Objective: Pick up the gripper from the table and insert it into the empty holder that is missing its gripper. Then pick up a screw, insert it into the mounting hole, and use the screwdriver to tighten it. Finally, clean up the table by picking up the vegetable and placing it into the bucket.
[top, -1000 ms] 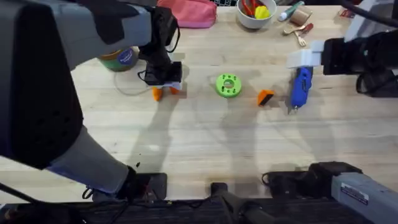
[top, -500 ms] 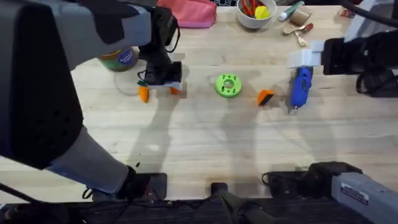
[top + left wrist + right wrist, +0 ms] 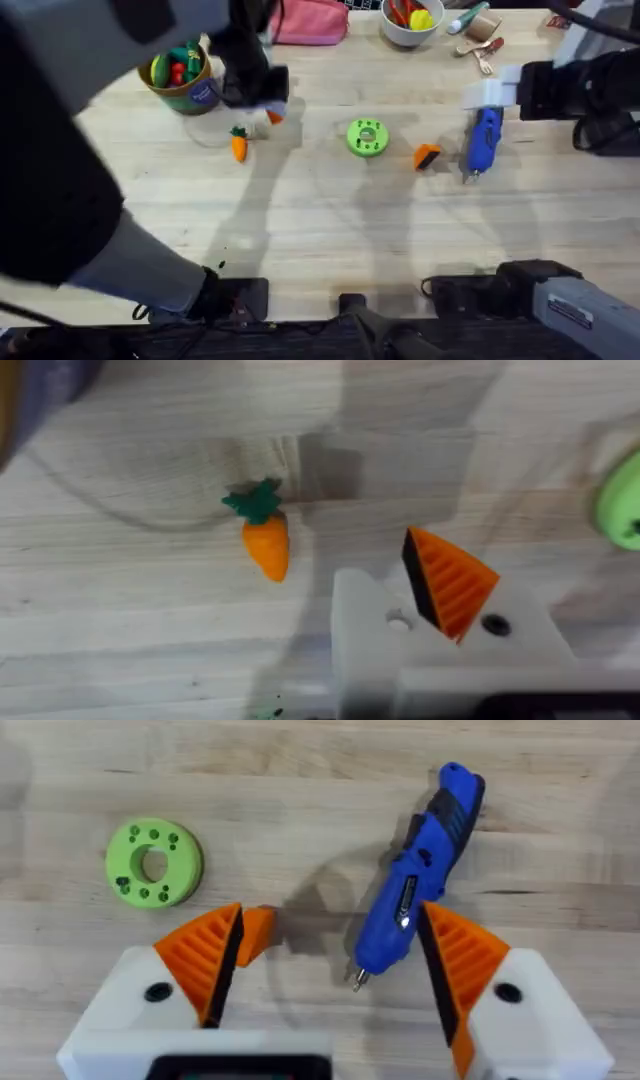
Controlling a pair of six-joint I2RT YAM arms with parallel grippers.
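Overhead: left gripper up near the bucket, far left of the table, with just one orange pad showing on it. Can't tell the jaw state from up here. Vegetable lying loose on the wood just below that, green top pointing toward the bucket. Green disc mid-table, loose orange gripper to its right, then the blue screwdriver next to that, bit toward the near edge. White bowl at the far edge.

Left wrist: hanging over the carrot, nothing held. One orange ribbed pad on one white finger, bare empty holder on the other.

Right wrist: right gripper wide apart, both pads on, hovering over the screwdriver with nothing clamped. Loose orange piece peeking out beside one pad, green disc farther off.
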